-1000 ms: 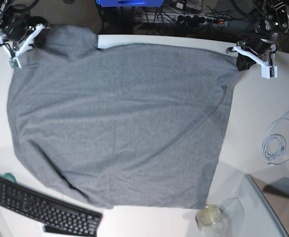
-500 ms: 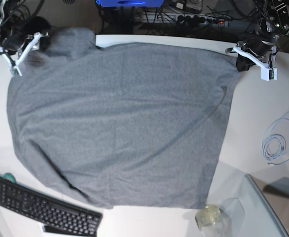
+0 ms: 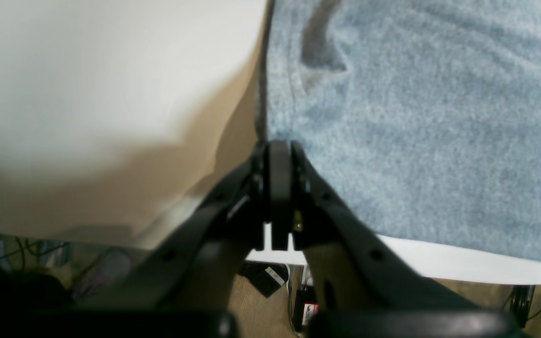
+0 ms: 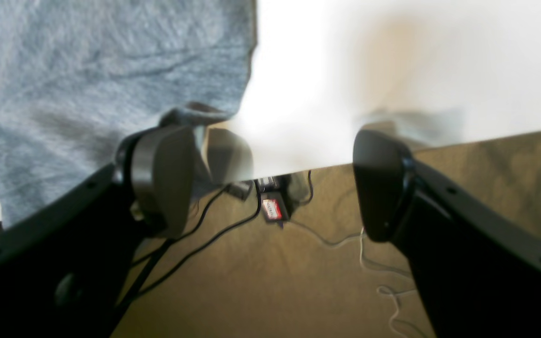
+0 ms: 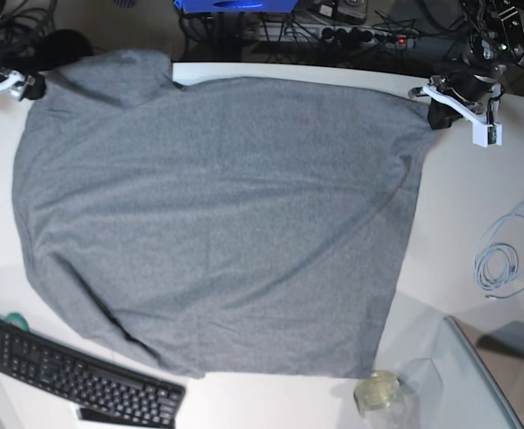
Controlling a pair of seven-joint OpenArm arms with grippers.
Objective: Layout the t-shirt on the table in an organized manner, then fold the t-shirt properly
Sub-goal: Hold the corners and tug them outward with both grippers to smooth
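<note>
Heather-grey fabric of the t-shirt (image 5: 217,223) lies spread nearly flat over most of the white table (image 5: 477,206), reaching from the far edge almost to the near one, with one corner bunched up at the far left of the base view and a long soft crease running down its right-hand part. On that view's right, the left gripper (image 5: 436,112) sits at the shirt's far corner; the left wrist view shows its jaws pressed together right at the hemmed edge of the t-shirt (image 3: 416,122), though whether cloth is actually pinched between them cannot be told. On the base view's left, the right gripper (image 5: 7,82) hangs at the table's far edge beside the bunched corner; the right wrist view shows its fingers (image 4: 162,178) spread wide with nothing between them, one of them just beside the t-shirt (image 4: 87,84). A black keyboard (image 5: 74,375) lies at the near left, a coiled pale cable (image 5: 503,259) at the right, and a small glass jar (image 5: 378,393) next to a clear glass panel (image 5: 477,384) at the near right.
</note>
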